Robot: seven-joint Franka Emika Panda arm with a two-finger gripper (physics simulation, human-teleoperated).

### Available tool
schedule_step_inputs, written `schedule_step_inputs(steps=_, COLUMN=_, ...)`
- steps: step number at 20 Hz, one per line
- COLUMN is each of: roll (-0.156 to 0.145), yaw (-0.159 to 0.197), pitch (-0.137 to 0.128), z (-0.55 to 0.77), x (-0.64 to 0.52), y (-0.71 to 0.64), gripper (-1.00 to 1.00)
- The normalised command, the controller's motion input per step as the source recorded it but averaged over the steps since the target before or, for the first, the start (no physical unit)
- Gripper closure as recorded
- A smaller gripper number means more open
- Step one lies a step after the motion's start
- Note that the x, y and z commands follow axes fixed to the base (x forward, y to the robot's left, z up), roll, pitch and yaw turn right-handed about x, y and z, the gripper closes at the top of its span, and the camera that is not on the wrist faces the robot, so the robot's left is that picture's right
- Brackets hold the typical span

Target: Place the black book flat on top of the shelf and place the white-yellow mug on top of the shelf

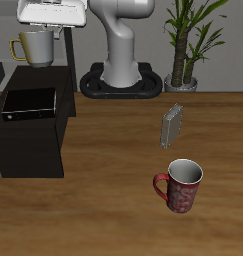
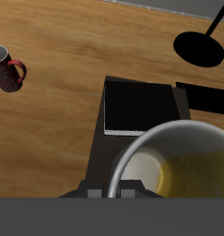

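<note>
Spanning wooden table (image 1: 113, 150), black shelf (image 1: 33, 135) on it

The robot arm (image 1: 121, 45) is glossy white, built of rounded, bulging segments, and rises from a dark, rounded base plate (image 1: 123, 84) at the worktop's back edge. The gripper (image 1: 53, 12) has a boxy white body with dark grey undersides and dark fingers (image 2: 132, 190).

Black book (image 1: 29, 103) on black shelf (image 1: 33, 150); off-white, yellow-handled mug (image 1: 35, 46); red patterned mug (image 1: 180, 186)
</note>
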Motion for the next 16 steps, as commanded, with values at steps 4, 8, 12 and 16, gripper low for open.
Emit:
schedule_step_inputs(steps=4, roll=0.009, yaw=-0.041, pitch=0.012, z=-0.19, x=-0.09, y=-0.15, gripper=1.0)
schedule_step_inputs(steps=8, roll=0.037, yaw=-0.064, pitch=0.056, z=-0.22, x=0.04, y=-0.14, gripper=1.0)
schedule_step_inputs(steps=12, roll=0.027, yaw=-0.013, pitch=-0.013, z=-0.11, x=-0.01, y=-0.06, gripper=1.0)
schedule_step_inputs(steps=16, roll=0.034, yaw=-0.039, pitch=-0.01, z=-0.06, x=0.03, y=-0.09, gripper=1.0)
